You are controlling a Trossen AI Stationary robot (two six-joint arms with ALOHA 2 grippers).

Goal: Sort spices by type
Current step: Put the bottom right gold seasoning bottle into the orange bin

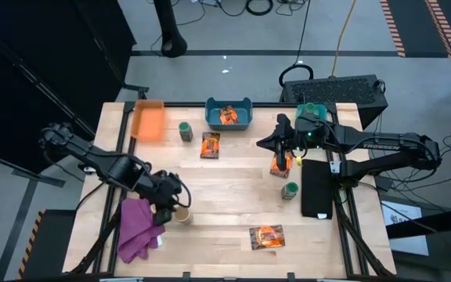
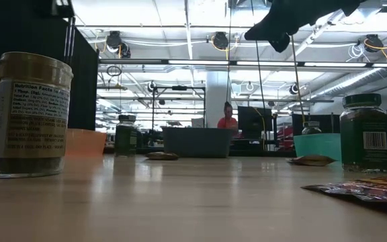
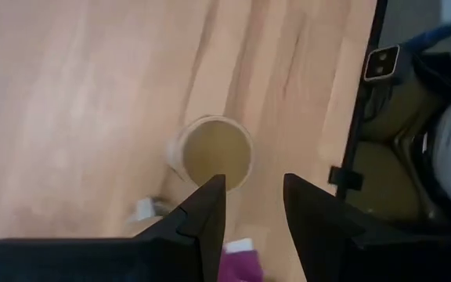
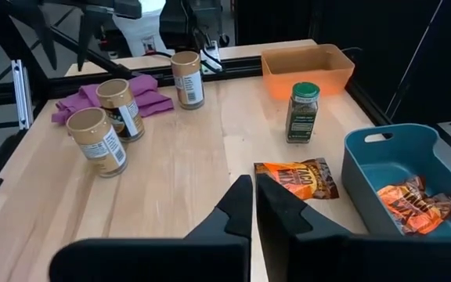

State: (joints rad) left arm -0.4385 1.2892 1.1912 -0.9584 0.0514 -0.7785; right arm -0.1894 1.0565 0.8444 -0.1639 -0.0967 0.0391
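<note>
Closest to the low camera stands a tan jar (image 2: 31, 114) with a cream top, its label headed "Nutrition Facts"; the finer print cannot be read. At that view's opposite side a dark-green jar (image 2: 365, 133) shows a barcode, with a flat packet (image 2: 368, 189) lying in front of it.

From above, the left gripper (image 1: 174, 205) hangs near the tabletop's (image 1: 233, 196) front left edge, beside the purple cloth (image 1: 136, 227), its fingers (image 3: 207, 213) parted directly over a tan jar (image 3: 214, 151) without touching it. The right gripper (image 1: 282, 160), fingers pressed together and empty, hovers by an orange packet (image 1: 279, 167) right of centre.

One packet (image 1: 228, 116) lies inside the blue bin (image 1: 229, 123) at the back edge; another (image 1: 210, 145), printed "TACO", lies just in front of it. The orange bin (image 1: 148, 120) sits at the back left corner. The middle of the tabletop lies open.
</note>
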